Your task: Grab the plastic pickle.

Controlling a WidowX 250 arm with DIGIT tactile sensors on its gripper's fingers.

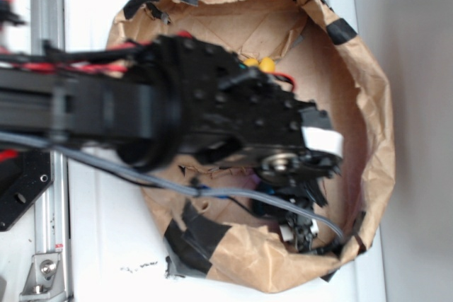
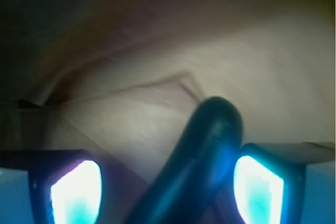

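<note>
Dark green and glossy, the plastic pickle (image 2: 202, 166) rises between the glowing pads (image 2: 76, 192) of the gripper (image 2: 167, 190) at the bottom of the wrist frame, jaws spread either side; whether they touch it is unclear. Beyond lies creased brown paper (image 2: 157, 114). Outside, the black arm (image 1: 198, 114) reaches into a taped paper bag (image 1: 371, 111), a yellow rubber duck (image 1: 260, 64) peeking behind.

One pickle (image 2: 202, 156), one paper bag (image 1: 368, 104)

**Setting: paper-lined basin on a white surface**

Below me lies a white tabletop (image 1: 99, 245). On it sits a crumpled brown paper enclosure (image 1: 368, 125) patched with black tape (image 1: 202, 235). An aluminium rail (image 1: 48, 5) borders my left. Lighting is diffuse and bright.
</note>
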